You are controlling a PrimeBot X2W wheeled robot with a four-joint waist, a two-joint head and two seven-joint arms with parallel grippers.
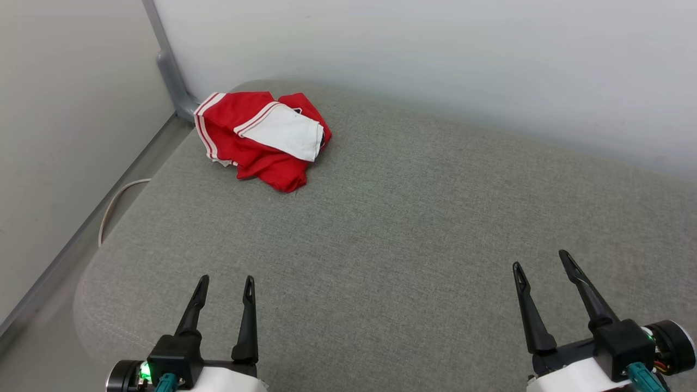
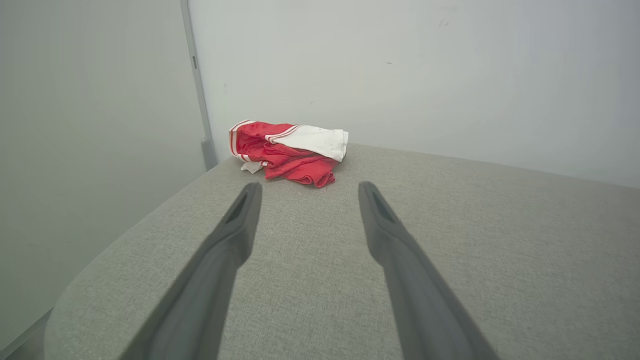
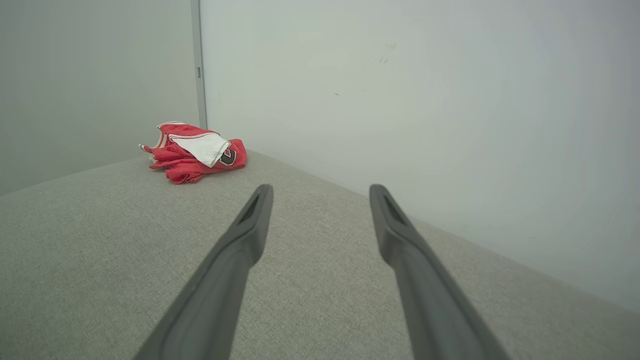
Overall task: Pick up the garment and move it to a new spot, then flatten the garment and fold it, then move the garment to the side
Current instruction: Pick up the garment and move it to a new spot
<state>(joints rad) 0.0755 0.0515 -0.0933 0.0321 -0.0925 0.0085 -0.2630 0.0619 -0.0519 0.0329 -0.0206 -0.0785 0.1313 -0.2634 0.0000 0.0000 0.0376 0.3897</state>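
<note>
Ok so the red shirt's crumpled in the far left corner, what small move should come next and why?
Probably reach the left tool forward toward the garment. The garment lies bunched and untouched at the far left of the grey cushion, nearer that arm. Both the left tool and the right tool stand open and empty near the front edge.

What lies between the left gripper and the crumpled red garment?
Nothing but bare grey cushion between left gripper and garment, per head view.
</note>
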